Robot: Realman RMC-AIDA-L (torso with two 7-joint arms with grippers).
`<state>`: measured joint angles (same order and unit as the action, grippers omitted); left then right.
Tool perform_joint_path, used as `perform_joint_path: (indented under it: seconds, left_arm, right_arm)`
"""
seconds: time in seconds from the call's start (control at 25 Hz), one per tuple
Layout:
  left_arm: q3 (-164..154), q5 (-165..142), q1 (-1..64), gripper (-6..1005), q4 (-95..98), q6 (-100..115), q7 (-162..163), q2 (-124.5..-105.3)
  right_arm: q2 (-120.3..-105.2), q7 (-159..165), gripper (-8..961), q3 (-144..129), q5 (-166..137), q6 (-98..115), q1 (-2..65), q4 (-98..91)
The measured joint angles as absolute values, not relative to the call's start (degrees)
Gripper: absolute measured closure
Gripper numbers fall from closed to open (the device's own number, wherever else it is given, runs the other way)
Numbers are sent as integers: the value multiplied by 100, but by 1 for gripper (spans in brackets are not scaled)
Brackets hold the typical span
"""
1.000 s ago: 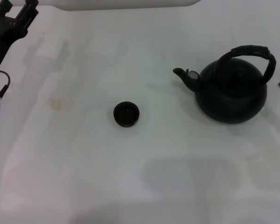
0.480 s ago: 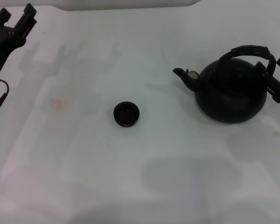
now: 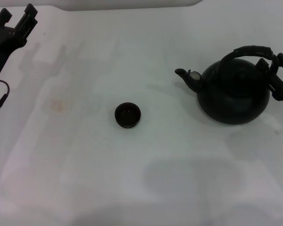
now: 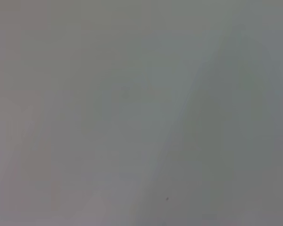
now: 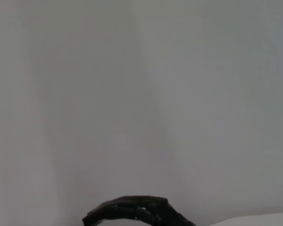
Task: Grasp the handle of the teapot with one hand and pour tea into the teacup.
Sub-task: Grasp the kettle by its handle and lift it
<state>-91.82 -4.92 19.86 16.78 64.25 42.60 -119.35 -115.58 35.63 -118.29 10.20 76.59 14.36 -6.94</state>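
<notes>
Big black teapot [image 3: 233, 94] sat on the white worktop [image 3: 146, 179], over on the right side in the head view, with its short spout [image 3: 185, 75] aimed left at the small cup. Thick black handle [image 3: 254, 52] arched up over the pot's top. Tiny black teacup [image 3: 128, 115] sat alone near the middle of the worktop, well apart from the teapot and to its left. Right gripper [image 3: 275, 70] reached in from the right edge, right at the right end of the handle, fingers [image 3: 282, 61] spread apart on either side of it and not pinching it. Left gripper [image 3: 18, 16] hung at the far left corner, well away from the cup and the pot, fingers spread and holding nothing. Only a dark curved bit of the handle [image 5: 132, 212] seen in the right wrist view.
</notes>
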Motion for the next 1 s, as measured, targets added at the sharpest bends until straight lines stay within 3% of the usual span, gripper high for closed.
perform_joint_path:
  seconds: [0.08, 0.28, 0.4, 0.6, 1.0]
  left_arm:
    - [-9179, -492, 1990, 177, 1678, 6425, 4264, -11936]
    - [-9169, -492, 1996, 178, 1678, 6425, 4268, -11942]
    - [-9148, -492, 1995, 178, 1679, 6425, 4264, -11944]
    - [-9145, -492, 1995, 176, 1679, 6425, 4274, -11944]
    - [-9184, -492, 1995, 181, 1679, 6425, 4279, -11944]
  right_arm:
    - [-11558, 3560, 119, -11830, 1022, 7658, 1436, -694]
    - [-11551, 3559, 315, -11830, 1024, 7657, 1444, -693]
    - [-11554, 3559, 561, -11829, 1025, 7669, 1431, -694]
    - [-11558, 3559, 750, -11829, 1019, 7732, 1421, -732]
    - [-11557, 3343, 771, -11885, 943, 7837, 1510, -1157]
